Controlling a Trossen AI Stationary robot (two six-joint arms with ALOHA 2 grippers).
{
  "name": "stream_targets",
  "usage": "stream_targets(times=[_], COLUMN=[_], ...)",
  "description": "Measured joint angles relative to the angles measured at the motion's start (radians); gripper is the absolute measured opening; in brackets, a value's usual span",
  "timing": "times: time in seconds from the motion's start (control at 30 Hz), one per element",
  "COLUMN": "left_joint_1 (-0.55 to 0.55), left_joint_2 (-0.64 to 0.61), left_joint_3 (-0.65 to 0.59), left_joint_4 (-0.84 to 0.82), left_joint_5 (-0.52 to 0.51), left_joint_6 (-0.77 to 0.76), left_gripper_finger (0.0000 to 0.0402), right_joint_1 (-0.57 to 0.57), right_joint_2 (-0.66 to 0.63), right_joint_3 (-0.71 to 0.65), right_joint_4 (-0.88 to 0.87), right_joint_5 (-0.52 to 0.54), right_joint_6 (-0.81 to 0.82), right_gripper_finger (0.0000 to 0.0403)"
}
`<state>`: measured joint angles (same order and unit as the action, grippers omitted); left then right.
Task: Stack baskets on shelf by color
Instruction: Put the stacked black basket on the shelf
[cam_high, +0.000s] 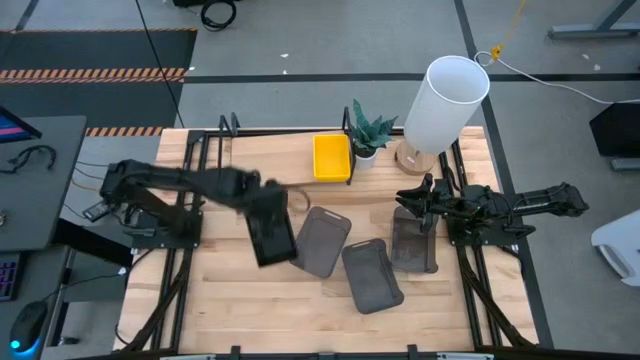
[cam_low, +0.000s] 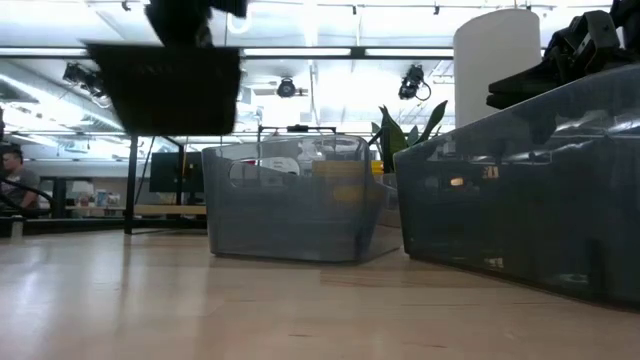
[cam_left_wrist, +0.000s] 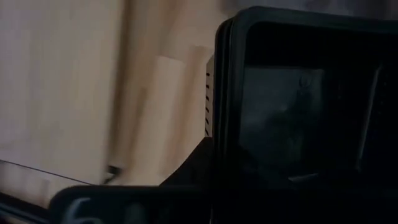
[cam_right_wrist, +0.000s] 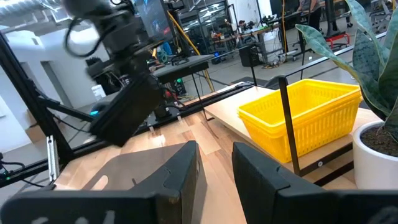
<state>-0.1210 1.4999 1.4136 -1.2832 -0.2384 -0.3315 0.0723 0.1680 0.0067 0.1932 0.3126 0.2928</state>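
My left gripper (cam_high: 266, 205) is shut on a small black slotted basket (cam_high: 272, 237), which hangs high over the table's middle left and shows in the low view (cam_low: 165, 88) and the right wrist view (cam_right_wrist: 127, 109). Three smoky grey baskets (cam_high: 322, 241) (cam_high: 372, 275) (cam_high: 413, 242) rest on their bases on the table. A yellow basket (cam_high: 332, 157) sits on the shelf plank (cam_high: 270, 152) at the far edge. My right gripper (cam_right_wrist: 214, 180) is open and stands over the far end of the rightmost grey basket. My left gripper holds the black basket by its far short end (cam_high: 268, 215), coming from above. The basket is lifted clear of the table and is steeply tilted (cam_low: 165, 88). The basket's own rim (cam_left_wrist: 224, 93) hides the place of contact in the wrist view. My right gripper stands just above the rightmost grey basket's rim (cam_low: 560, 92); whether it touches it, I cannot tell.
A potted plant (cam_high: 368, 135) and a tall white cylinder lamp (cam_high: 445, 100) stand at the shelf's right end. A black shelf post (cam_right_wrist: 286, 118) rises in front of the yellow basket. Bare tabletop lies near the front edge (cam_high: 250, 310). A person sits far off (cam_low: 12, 175).
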Motion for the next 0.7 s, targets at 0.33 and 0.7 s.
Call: stream_targets(times=[0.33,0.7], left_joint_1=[0.386,0.693], left_joint_2=[-0.01,0.014], left_joint_3=[0.0,0.001], left_joint_4=[0.107,0.328], left_joint_5=[0.131,0.278], left_joint_6=[0.464,0.784], left_gripper_finger=[0.002,0.0019], right_joint_1=[0.0,0.0], right_joint_2=[0.0,0.0], right_joint_3=[0.0,0.0], right_joint_4=[0.0,0.0], right_joint_5=[0.0,0.0], right_joint_6=[0.0,0.0], right_gripper_finger=[0.0109,0.0109])
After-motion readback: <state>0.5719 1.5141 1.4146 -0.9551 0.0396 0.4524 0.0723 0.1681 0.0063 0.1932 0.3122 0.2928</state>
